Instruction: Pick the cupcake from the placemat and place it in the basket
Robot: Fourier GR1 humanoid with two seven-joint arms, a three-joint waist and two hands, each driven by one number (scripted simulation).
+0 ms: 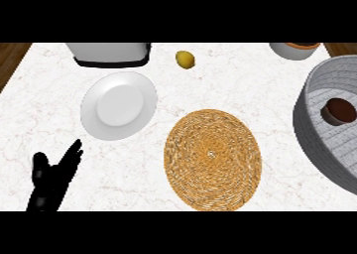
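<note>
Cupcake [339,110] already inside basket [313,130], at right edge of counter [233,79]; brown, round, standing upright on the basket's floor, so its top shows. Not on mat [212,159].

Mat: one, woven, tan, oval, low at centre, bare on top. Just left of basket, with a narrow strip of marble between them.

Plate [119,105]: one, white, up and left of mat, close to it but apart.

Lemon [185,59]: one, small, yellow, near top centre, well apart from plate and mat.

White appliance with dark base [109,53]: one, at top left, cut off by upper edge, just above plate.

Pot [297,49]: one, white with brown rim, top right, partly cut off, just above basket's rim.

Left hand [51,177]: low at left, fingers straight and spread, pointing up toward plate, holding nothing, touching nothing that can be made out. Well apart from mat and far from basket.

Right hand: nowhere in view.

Nothing lying between mat and basket; open marble there. Plate between left hand and appliance. Dark wood showing at both upper corners beyond counter's edges.

Count: one cupcake, one basket, one mat, one plate, one lemon, one pot, one appliance, one hand.
</note>
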